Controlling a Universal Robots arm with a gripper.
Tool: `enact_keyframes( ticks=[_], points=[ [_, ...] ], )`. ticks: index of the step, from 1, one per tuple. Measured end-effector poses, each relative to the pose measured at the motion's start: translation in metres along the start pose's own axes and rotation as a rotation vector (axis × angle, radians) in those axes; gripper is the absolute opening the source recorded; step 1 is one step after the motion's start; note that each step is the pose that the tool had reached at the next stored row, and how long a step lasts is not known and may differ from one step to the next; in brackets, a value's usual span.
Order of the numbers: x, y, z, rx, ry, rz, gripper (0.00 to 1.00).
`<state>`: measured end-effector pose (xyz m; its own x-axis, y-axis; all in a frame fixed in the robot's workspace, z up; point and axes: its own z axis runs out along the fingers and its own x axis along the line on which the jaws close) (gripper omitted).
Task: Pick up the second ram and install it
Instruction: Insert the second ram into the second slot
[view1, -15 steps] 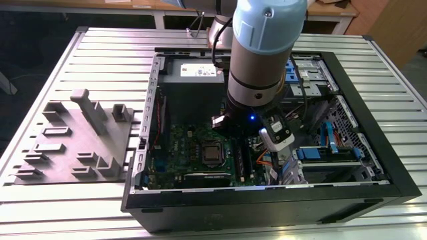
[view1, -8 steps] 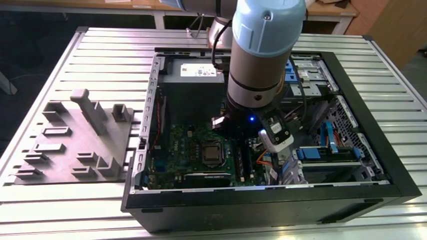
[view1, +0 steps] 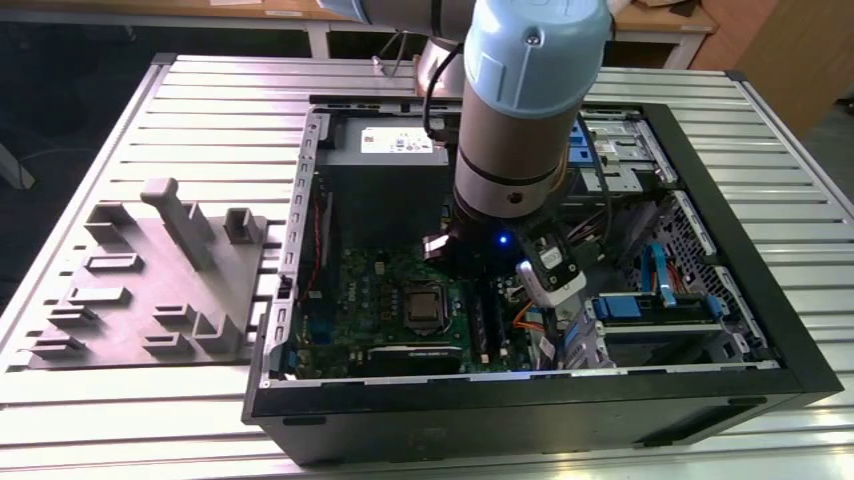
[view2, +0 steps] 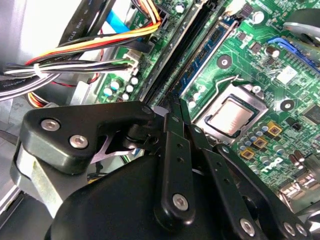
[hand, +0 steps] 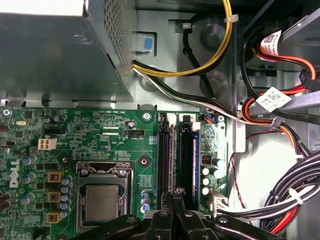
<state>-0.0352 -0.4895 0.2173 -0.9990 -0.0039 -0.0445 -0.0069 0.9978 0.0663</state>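
Your gripper (view2: 175, 102) is right up at the lens in the second wrist view, jaws drawn together to a slim tip with nothing I can make out between them. That's narrow enough, I'd say, to work among the slots (hand: 165, 160). It hangs over one end of them, deep in the case (view1: 534, 400), which lies open side up on the bench (view1: 120, 430) so you reach straight down. A purplish card, by my read the second ram (hand: 197, 160), stands in the slot just beside the tip, on the green board (hand: 115, 135).
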Motion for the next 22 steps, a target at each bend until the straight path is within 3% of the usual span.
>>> enact_keyframes(
  ticks=[17, 18, 22],
  points=[
    [0.0001, -0.0001, 0.0028, -0.0006, -0.0003, 0.0, 0.12],
    [0.0001, -0.0001, 0.0027, -0.0002, -0.0001, 0.0, 0.19],
    [-0.0001, 0.0002, -0.0024, 0.0003, 0.0, 0.0, 0.19]
  ],
)
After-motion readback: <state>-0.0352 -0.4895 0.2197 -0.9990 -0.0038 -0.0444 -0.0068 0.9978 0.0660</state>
